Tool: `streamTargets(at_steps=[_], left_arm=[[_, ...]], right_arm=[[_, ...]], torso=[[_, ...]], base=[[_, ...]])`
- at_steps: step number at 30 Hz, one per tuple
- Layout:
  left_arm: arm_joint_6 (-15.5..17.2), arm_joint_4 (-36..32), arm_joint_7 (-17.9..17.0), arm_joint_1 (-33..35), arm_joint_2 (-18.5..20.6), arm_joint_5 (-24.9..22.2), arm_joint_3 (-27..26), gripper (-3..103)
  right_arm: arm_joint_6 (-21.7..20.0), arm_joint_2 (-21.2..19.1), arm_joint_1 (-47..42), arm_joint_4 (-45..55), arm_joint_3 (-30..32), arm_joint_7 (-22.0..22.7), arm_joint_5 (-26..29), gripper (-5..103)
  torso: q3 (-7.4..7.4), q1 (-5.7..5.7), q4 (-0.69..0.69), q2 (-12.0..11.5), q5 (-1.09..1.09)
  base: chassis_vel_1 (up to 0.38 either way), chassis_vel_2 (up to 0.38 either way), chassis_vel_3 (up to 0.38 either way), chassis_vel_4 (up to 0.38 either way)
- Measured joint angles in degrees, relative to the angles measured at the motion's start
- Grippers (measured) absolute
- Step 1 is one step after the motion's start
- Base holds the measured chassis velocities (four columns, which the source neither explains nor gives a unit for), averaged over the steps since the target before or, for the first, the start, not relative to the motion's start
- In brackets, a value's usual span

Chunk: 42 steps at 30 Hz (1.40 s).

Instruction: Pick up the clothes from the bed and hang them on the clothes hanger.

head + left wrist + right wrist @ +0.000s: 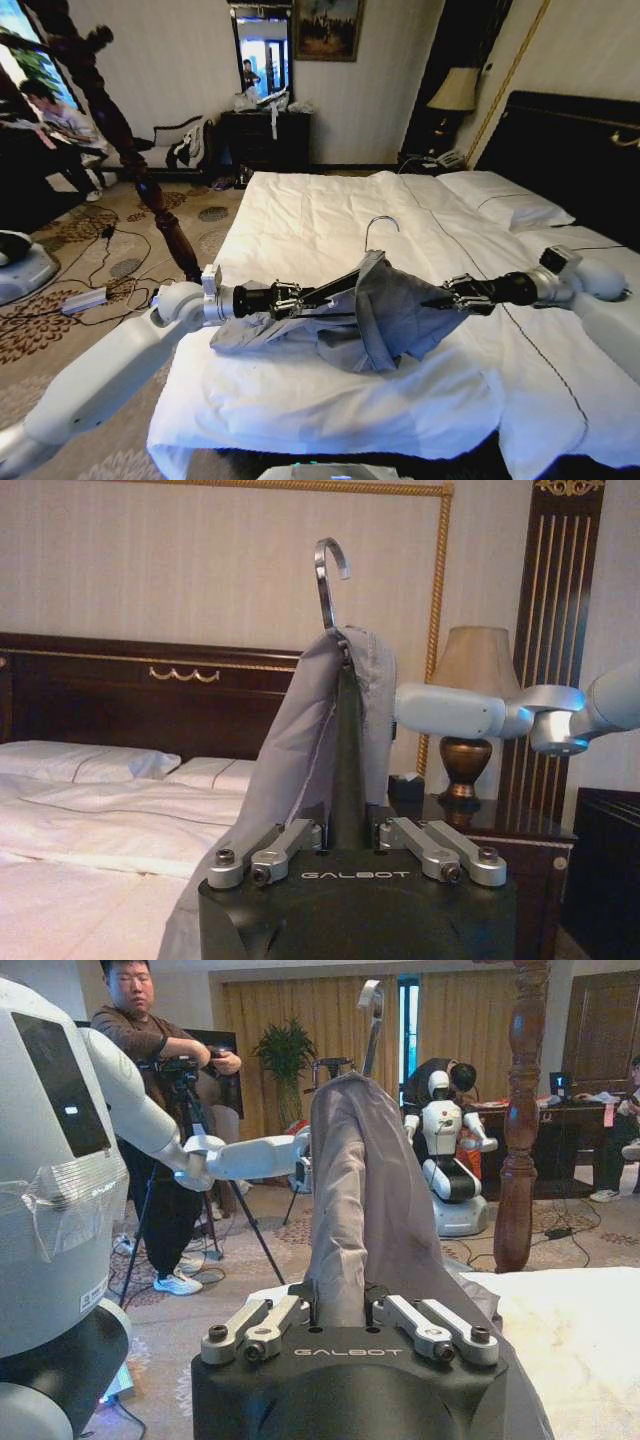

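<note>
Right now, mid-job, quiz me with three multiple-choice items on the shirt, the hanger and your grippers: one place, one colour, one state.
1. Where is the hanger's hook?
A. Over the bed
B. On the carpet
C. On the nightstand

2. The shirt is:
A. Red
B. Grey-blue
C. White

3. The left gripper and right gripper are:
A. Both open and apart from it
B. Resting on pillows
C. Each shut on a hanger end

Answers: 1 A, white sheet lies behind the hook. 2 B, cloth colour. 3 C, wrist views show fingers closed on the hanger.

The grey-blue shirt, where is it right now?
In the head view, the grey-blue long-sleeved cloth shirt hangs on a metal-hooked hanger above the white bed, between left pincer and right pincer.
</note>
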Motion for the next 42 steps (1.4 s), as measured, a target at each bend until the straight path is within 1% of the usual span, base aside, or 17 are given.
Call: streamTargets(at_steps=[11, 13, 16, 18, 21, 24, 27, 28, 29, 30, 33, 35, 37, 38, 39, 40, 42], left_arm=[[-1.05, 0.04, -0.42, -0.32, -0.06, -0.18, -0.57, 17], [-1.20, 0.01, -0.63, -0.30, -0.06, -0.23, -0.64, 22], [-1.51, -0.11, -0.83, -0.16, 0.17, -0.46, -1.01, 38], [-1.54, -0.13, -0.83, -0.09, 0.22, -0.48, -1.15, 38], [-1.70, -0.40, -0.85, 0.41, 0.58, -0.81, -2.30, 54], [-1.80, -0.59, -0.85, 0.65, 0.67, -1.05, -3.03, 60], [-2.05, -1.03, -1.26, 0.80, 0.70, -2.90, -5.27, 76], [-2.05, -1.03, -1.26, 0.80, 0.70, -2.90, -5.27, 76], [-2.10, -1.07, -1.59, 0.80, 0.73, -3.67, -5.97, 76], [-2.30, -0.75, -2.64, 0.74, 0.89, -5.16, -7.38, 87], [-2.86, 0.44, -4.52, 0.74, 1.15, -5.72, -8.12, 92], [-3.77, 2.32, -7.12, 1.01, 1.54, -5.53, -8.42, 99], [-4.77, 4.76, -14.40, 1.59, 1.69, -2.80, -8.11, 100], [-4.77, 4.76, -14.40, 1.59, 1.69, -2.80, -8.11, 100], [-4.84, 5.46, -16.98, 1.78, 1.70, -1.78, -7.84, 100], [-4.61, 6.96, -23.92, 2.38, 1.70, 0.06, -7.23, 100], [-3.56, 8.48, -34.72, 3.43, 1.63, 0.94, -6.76, 100]], right_arm=[[0.33, 0.51, -0.52, 0.26, -0.04, 0.19, -0.08, 20], [0.33, 0.57, -0.53, 0.34, -0.08, 0.25, -0.05, 20], [0.34, 0.76, -0.56, 0.40, -0.12, 0.48, 0.00, 20], [0.34, 0.78, -0.58, 0.40, -0.13, 0.54, 0.01, 20], [0.31, 0.88, -0.85, 0.35, -0.13, 0.69, -0.07, 20], [0.29, 0.93, -0.93, 0.33, -0.12, 0.72, -0.13, 19], [0.32, 1.09, -1.11, 0.24, -0.02, 1.13, -0.25, 19], [0.32, 1.09, -1.11, 0.24, -0.02, 1.13, -0.25, 19], [0.33, 1.14, -1.19, 0.24, 0.01, 1.20, -0.26, 19], [0.38, 1.33, -1.40, 0.30, 0.08, 1.32, -0.32, 19], [0.42, 1.60, -1.55, 0.41, 0.09, 1.35, -0.45, 19], [0.45, 1.96, -1.58, 0.58, 0.09, 1.41, -0.53, 19], [0.48, 2.25, -1.58, 0.94, 0.08, 1.72, -0.47, 19], [0.48, 2.25, -1.58, 0.94, 0.08, 1.72, -0.47, 19], [0.49, 2.31, -1.59, 1.08, 0.08, 1.82, -0.36, 19], [0.51, 2.38, -1.63, 1.74, 0.23, 2.15, 0.21, 19], [0.54, 2.44, -1.61, 2.59, 0.83, 2.70, 1.37, 19]], torso=[[0.00, 0.00, 0.00, 0.00, 0.00], [0.00, 0.00, 0.00, 0.00, 0.00], [0.00, 0.00, 0.00, 0.00, 0.00], [0.00, 0.00, 0.00, 0.00, 0.00], [0.00, 0.00, 0.00, 0.00, 0.00], [0.00, 0.00, 0.00, -0.01, 0.00], [0.00, 0.00, 0.00, 0.00, 0.00], [0.00, 0.00, 0.00, 0.00, 0.00], [0.00, 0.00, 0.00, 0.00, 0.00], [0.00, 0.00, 0.00, 0.00, 0.01], [0.00, 0.00, 0.00, 0.00, 0.01], [0.00, 0.00, -0.01, 0.00, 0.01], [0.00, 0.00, 0.00, 0.00, 0.01], [0.00, 0.00, 0.00, 0.00, 0.01], [0.00, 0.00, 0.00, 0.00, 0.01], [0.00, 0.00, -0.01, -0.01, 0.00], [0.00, 0.01, -0.01, 0.00, -0.01]], base=[[0.000, 0.000, 0.000, 0.000], [0.000, 0.000, 0.000, 0.000], [0.000, 0.000, 0.000, 0.000], [0.000, 0.000, 0.000, 0.000], [0.000, 0.000, 0.000, 0.000], [0.000, 0.000, 0.000, 0.000], [0.000, 0.000, 0.000, 0.000], [0.000, 0.000, 0.000, 0.000], [0.000, 0.000, 0.000, 0.000], [0.000, 0.000, 0.000, 0.000], [0.000, 0.000, 0.000, 0.000], [0.000, 0.000, 0.000, 0.000], [0.000, 0.000, 0.000, 0.000], [0.000, 0.000, 0.000, 0.000], [0.000, 0.000, 0.000, 0.000], [0.000, 0.000, 0.000, 0.000], [0.000, 0.000, 0.000, 0.000]])
